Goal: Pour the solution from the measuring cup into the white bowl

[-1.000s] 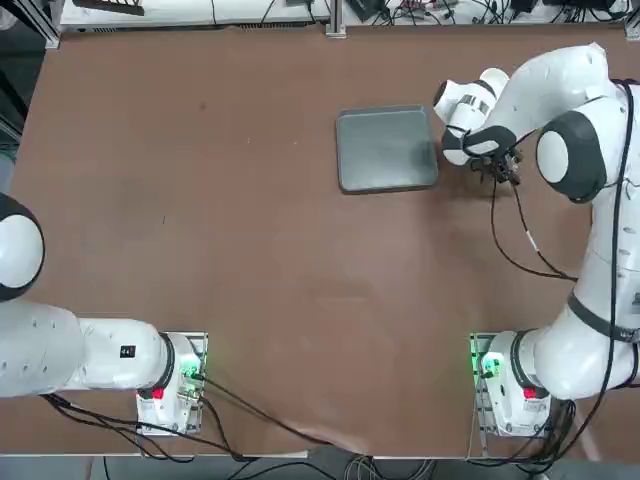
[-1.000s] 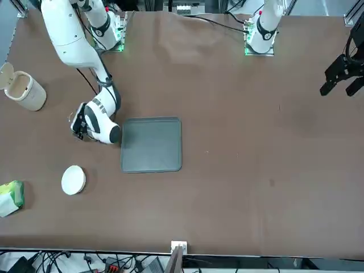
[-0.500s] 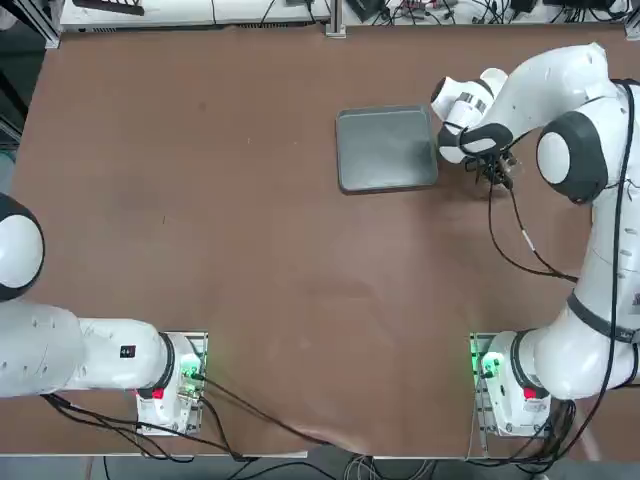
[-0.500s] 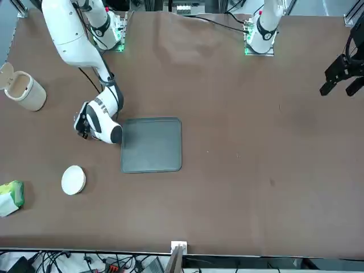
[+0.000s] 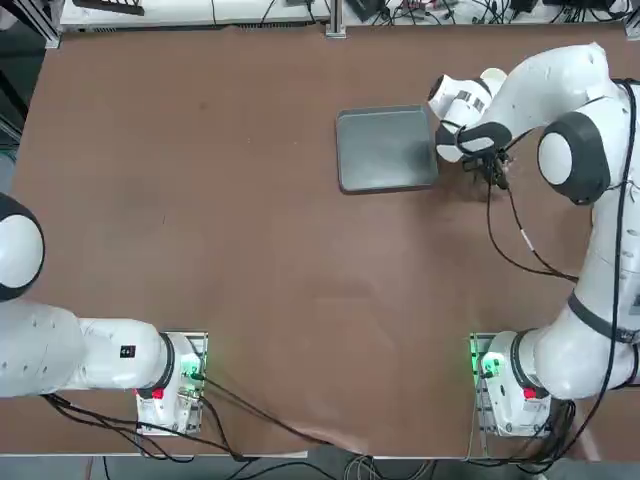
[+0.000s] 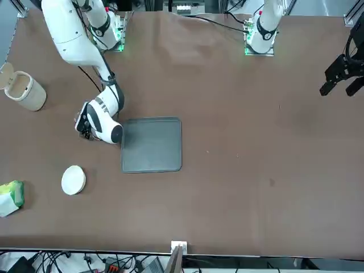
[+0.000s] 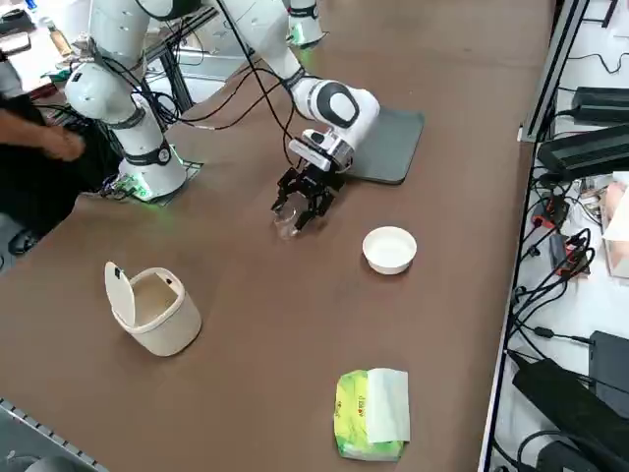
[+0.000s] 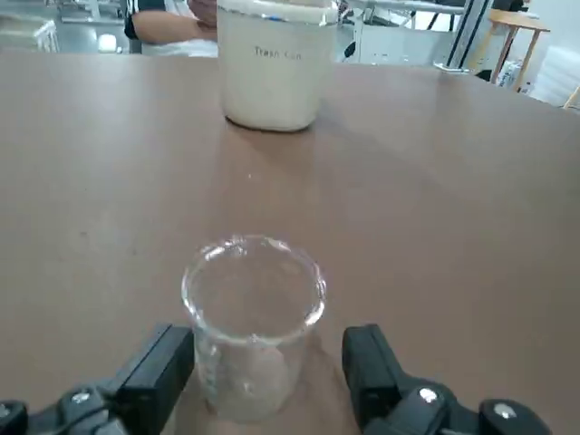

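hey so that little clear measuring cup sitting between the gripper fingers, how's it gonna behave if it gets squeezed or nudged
The measuring cup looks like thin clear glass, so probably rigid, smooth and slippery against the fingers. It stands upright on a narrow base, so a sideways nudge could tip it and then roll it. The open right gripper should likely close gently.

place: robotics lab | evidence: two bench-mounted arms on brown table (image 5: 250, 250); power supplies and cables (image 7: 580, 157) along its edge

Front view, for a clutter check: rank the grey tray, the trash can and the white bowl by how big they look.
1. grey tray
2. trash can
3. white bowl
All three rest on the same table, so nearness hardly affects the order.
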